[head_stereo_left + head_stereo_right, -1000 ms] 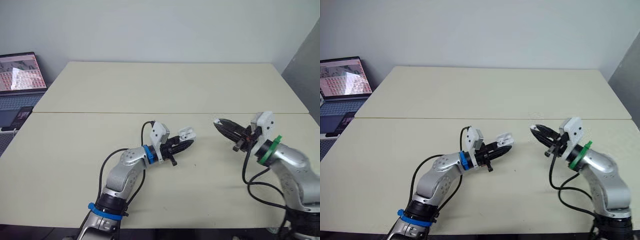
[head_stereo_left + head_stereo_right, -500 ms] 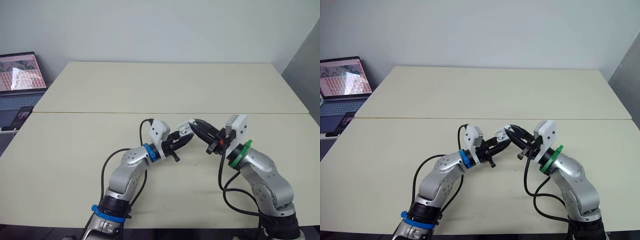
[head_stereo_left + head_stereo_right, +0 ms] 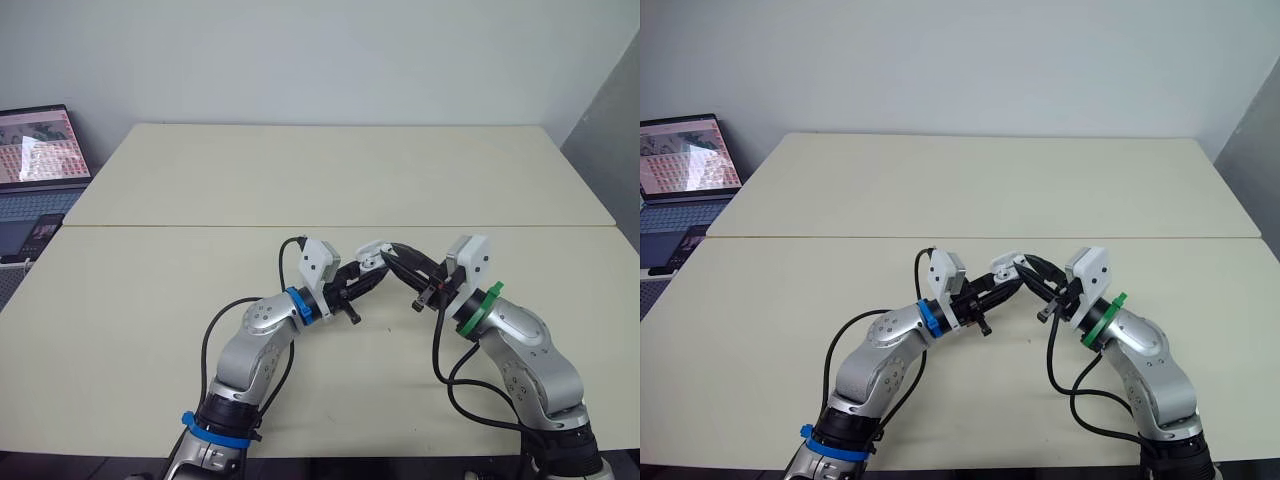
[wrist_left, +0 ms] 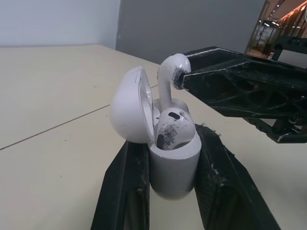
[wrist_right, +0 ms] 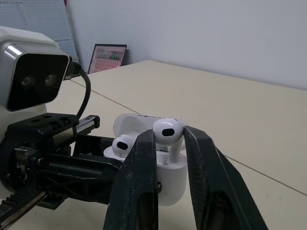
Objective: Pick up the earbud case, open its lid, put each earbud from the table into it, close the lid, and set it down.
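The earbud case (image 4: 173, 163) is held upright over the table (image 3: 300, 180), clamped between the fingers of the left gripper (image 3: 368, 275), with its lid (image 4: 128, 112) swung open. A first earbud (image 4: 173, 129) is seated inside. A second earbud (image 5: 166, 131) is pinched in the right gripper (image 5: 169, 143), its stem reaching into the case.

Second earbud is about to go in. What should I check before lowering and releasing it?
1. earbud case clamped upright in the left hand: ok.
2. lid swung open, clear of the slots: ok.
3. first earbud sitting in its slot: ok.
4. second earbud pinched in the right hand, stem pointing down at the case: ok.
5. Stem lined up with the empty slot: cannot tell.
6. Second earbud fully seated: not ok, its head stands above the case.
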{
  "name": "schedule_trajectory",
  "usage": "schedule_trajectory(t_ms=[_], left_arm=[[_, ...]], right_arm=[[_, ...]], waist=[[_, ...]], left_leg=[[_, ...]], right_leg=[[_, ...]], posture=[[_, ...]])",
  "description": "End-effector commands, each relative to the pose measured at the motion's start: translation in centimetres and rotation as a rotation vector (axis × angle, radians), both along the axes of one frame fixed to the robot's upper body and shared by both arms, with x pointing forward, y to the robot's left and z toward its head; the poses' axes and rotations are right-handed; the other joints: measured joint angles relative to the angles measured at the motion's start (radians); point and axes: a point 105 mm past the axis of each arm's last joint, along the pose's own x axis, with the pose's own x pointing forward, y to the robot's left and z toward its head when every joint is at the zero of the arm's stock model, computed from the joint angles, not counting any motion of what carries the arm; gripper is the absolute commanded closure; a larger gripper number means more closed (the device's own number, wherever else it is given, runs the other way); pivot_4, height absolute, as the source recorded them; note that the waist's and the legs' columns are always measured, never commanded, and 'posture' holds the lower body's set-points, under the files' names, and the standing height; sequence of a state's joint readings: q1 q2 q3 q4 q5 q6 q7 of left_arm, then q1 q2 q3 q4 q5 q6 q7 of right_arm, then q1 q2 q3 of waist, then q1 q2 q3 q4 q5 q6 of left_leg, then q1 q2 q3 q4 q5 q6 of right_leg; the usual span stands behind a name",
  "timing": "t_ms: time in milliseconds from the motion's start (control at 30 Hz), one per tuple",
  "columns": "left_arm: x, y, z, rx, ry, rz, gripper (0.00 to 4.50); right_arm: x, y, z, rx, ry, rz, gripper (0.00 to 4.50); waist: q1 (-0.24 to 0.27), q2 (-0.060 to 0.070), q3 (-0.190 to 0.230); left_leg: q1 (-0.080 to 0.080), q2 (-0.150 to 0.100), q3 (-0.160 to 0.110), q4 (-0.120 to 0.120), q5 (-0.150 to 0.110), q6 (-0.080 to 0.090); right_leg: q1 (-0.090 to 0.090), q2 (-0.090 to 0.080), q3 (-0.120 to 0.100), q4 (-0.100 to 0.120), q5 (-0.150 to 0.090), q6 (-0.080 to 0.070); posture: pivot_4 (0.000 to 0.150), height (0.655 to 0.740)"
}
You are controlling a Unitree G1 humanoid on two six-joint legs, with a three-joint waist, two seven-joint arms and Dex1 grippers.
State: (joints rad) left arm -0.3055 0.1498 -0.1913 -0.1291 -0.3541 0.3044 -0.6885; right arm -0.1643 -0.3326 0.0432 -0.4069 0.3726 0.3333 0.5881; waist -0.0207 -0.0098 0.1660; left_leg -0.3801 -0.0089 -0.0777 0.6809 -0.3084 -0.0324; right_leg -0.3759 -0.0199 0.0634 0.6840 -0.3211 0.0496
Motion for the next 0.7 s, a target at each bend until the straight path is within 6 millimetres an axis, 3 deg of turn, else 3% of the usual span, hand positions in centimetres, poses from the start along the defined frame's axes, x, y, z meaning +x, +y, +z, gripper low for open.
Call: schedule_trajectory(t_ms=[33,267,400,533,633,700], left_arm=[[-0.7,-0.2,1.4,-0.034,-0.047,-0.021,3.69],[-0.7,-0.1,1.2,-0.026,-0.041,-0.026,3.69],[-0.9,0.2,0.7,0.004,-0.03,-0.055,3.69],[-1.5,0.2,-0.2,0.084,-0.075,-0.156,3.69],[-2.1,0.3,-0.1,0.066,-0.063,-0.268,3.69],[-2.6,0.3,-0.1,0.068,-0.06,-0.351,3.69]], right_arm=[[-0.3,-0.2,-0.1,-0.027,0.003,0.005,3.32],[-0.6,-0.7,1.5,0.013,-0.02,0.04,0.94],[-1.2,-1.5,3.2,0.078,0.037,0.118,0.94],[0.4,-3.3,4.4,0.138,0.14,0.106,0.94],[1.7,-4.3,3.4,0.074,0.222,0.113,1.57],[2.0,-4.4,2.5,0.016,0.275,0.156,2.27]], waist=[[0.0,0.0,0.0],[-0.002,0.0,0.0],[-0.003,0.0,0.0],[-0.007,0.0,0.0],[-0.007,0.0,0.0],[-0.006,0.0,0.0]], left_leg=[[0.0,0.0,0.0,0.0,0.0,0.0],[0.0,0.0,0.0,0.0,0.0,0.0],[0.0,0.0,0.0,0.0,0.0,0.0],[0.0,0.0,-0.001,-0.001,0.0,0.0],[0.0,0.0,-0.001,-0.001,0.0,0.0],[0.0,0.0,-0.001,0.0,0.0,0.0]], right_leg=[[0.0,0.0,0.0,0.0,0.0,0.0],[0.0,0.0,0.0,0.0,0.0,0.0],[0.0,0.0,0.0,0.0,0.0,0.0],[0.001,0.0,0.0,0.0,0.0,0.0],[0.001,0.0,0.0,-0.001,0.0,0.0],[0.001,0.0,-0.001,-0.002,0.0,0.0]], posture=[[0.15,0.74],[0.15,0.74],[0.15,0.74],[0.15,0.74],[0.15,0.74],[0.15,0.74]])
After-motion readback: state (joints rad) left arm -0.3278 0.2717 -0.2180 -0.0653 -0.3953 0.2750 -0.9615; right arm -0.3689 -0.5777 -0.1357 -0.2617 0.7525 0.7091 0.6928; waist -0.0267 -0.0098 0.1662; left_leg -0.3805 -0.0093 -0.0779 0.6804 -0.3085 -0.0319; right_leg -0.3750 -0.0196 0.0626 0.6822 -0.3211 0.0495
